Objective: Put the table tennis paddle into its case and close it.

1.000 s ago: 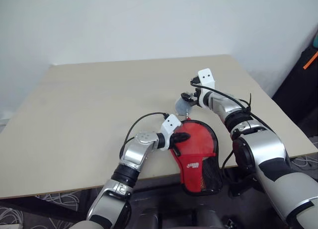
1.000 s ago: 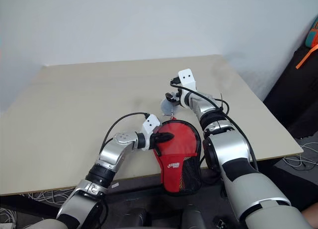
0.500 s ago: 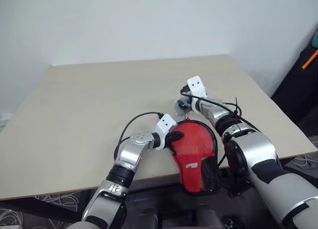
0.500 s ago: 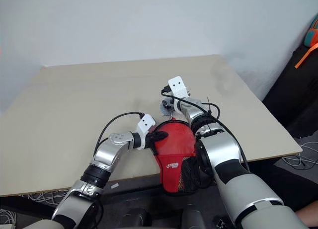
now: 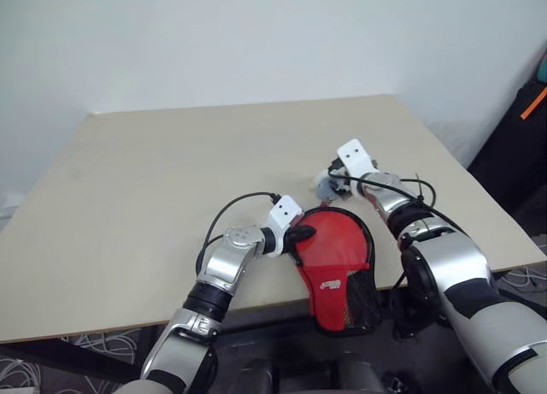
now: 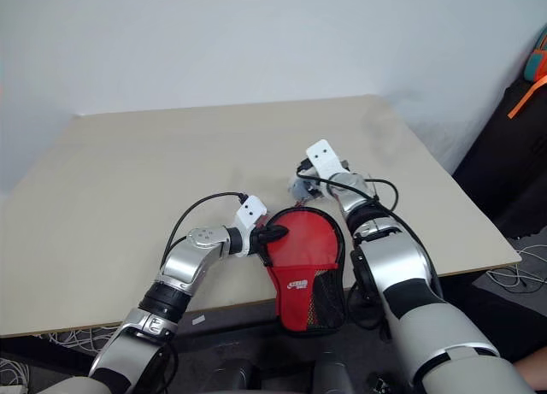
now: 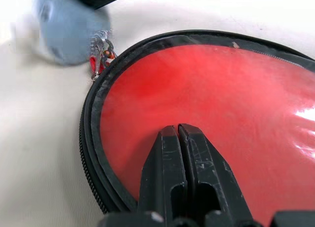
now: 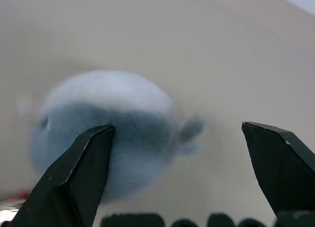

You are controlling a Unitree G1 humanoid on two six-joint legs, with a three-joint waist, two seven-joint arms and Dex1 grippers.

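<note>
Basically, case (image 5: 338, 257) lies at the table's near edge, pinned by clenched left gripper (image 7: 178, 138). Right gripper (image 8: 177, 153) spread, nearer the fuzzy blue zipper pull (image 8: 106, 131), probably not gripping it.

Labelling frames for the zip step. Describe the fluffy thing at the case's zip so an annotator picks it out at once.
Start at the beige table and find the red case at its near edge. At the round end of the case, a small pale blue-grey fluffy ball hangs by the zip pull, in front of the open right tool. It is the one soft, pale, round thing beside the flat red case.
</note>
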